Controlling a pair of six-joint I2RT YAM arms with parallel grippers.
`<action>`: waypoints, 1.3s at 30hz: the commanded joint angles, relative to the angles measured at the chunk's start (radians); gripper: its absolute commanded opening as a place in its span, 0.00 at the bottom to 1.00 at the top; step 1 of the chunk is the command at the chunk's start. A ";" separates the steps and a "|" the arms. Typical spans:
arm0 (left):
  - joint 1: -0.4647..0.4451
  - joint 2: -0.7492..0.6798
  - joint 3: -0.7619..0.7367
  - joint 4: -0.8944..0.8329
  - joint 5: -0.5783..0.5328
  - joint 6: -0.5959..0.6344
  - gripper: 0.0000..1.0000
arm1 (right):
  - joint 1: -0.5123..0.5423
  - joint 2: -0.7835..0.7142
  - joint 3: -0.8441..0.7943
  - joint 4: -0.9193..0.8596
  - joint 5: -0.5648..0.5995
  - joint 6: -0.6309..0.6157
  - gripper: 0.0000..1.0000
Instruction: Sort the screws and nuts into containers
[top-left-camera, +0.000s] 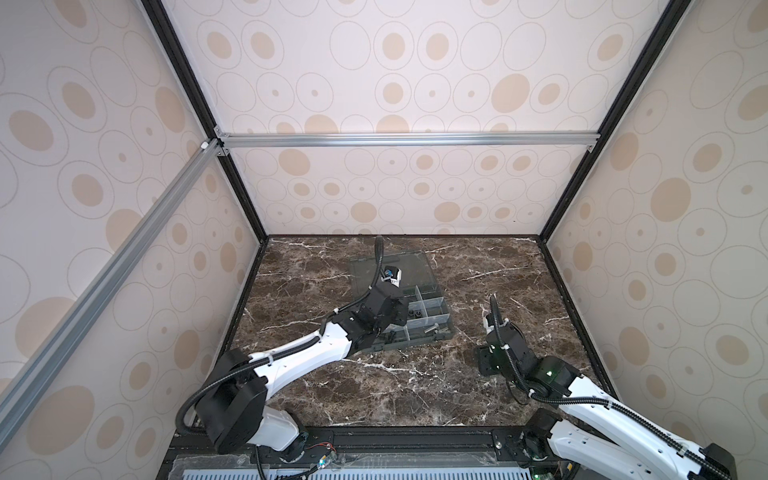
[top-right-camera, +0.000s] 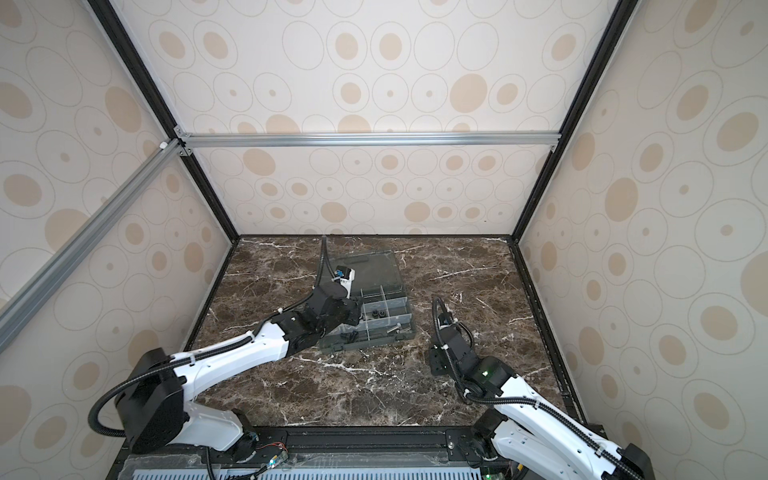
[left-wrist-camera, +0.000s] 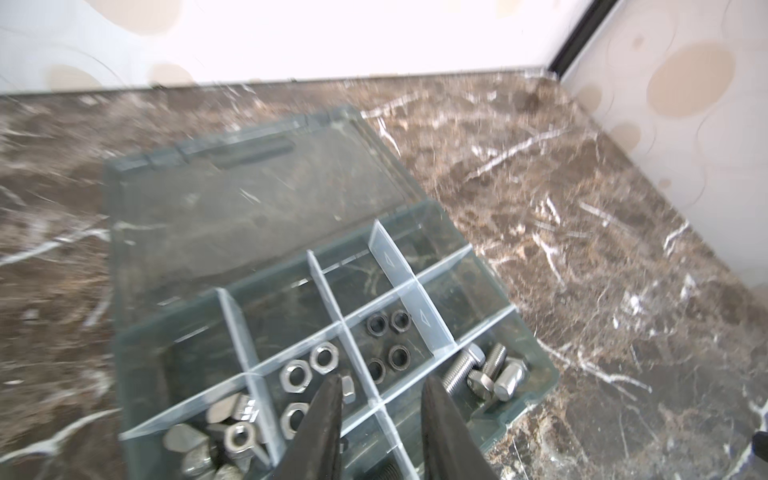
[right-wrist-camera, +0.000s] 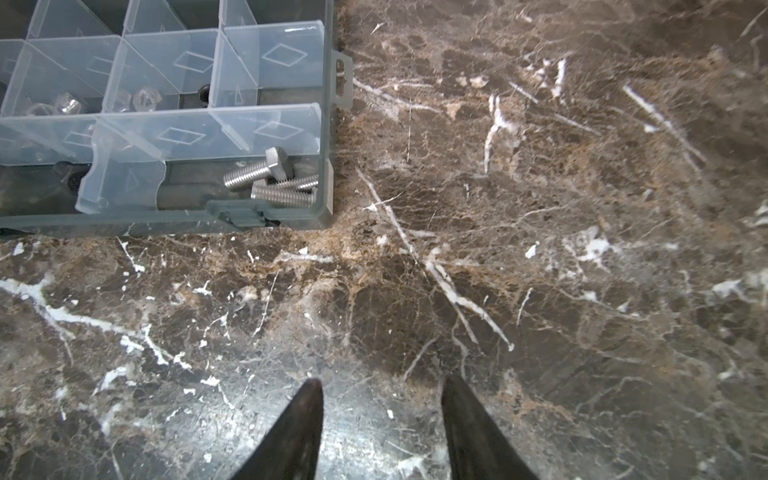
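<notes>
My left gripper (left-wrist-camera: 384, 384) hangs high over the box (left-wrist-camera: 542, 374), jaws a little apart with nothing between them. One tip is above the silver nuts (left-wrist-camera: 293, 376), the other near the divider (left-wrist-camera: 388, 411) beside the black nuts (left-wrist-camera: 400, 321). The screws (left-wrist-camera: 461, 370) lie in the corner compartment next along. On the silver nuts' other side, flat lozenge pieces (left-wrist-camera: 183, 436) share a compartment with at least one ring. My right gripper (right-wrist-camera: 382, 384) hovers over bare table (right-wrist-camera: 540, 270) just off the box corner that holds the screws, jaws half open and empty.

I judge the sorting close to done: every piece I can see is in a compartment. The next move calls for drawing the left arm back from the box, then searching the table for strays.

In both top views my left arm (top-left-camera: 299, 353) covers the left part of the box. The left wrist view is blurred and cuts off the compartments under my wrist. A dark threaded shape at its edge may be a screw; I cannot tell. Small strays would be hard to spot against the veined marble.
</notes>
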 joint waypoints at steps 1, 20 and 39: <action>0.015 -0.119 -0.035 0.047 -0.116 0.041 0.34 | -0.011 0.007 0.061 0.028 0.085 -0.084 0.51; 0.071 -0.894 -0.605 0.446 -0.853 0.288 0.99 | -0.163 0.004 -0.069 0.613 0.440 -0.457 1.00; 0.414 -0.757 -1.127 1.077 -0.599 0.364 0.99 | -0.465 0.578 -0.184 1.302 0.290 -0.440 1.00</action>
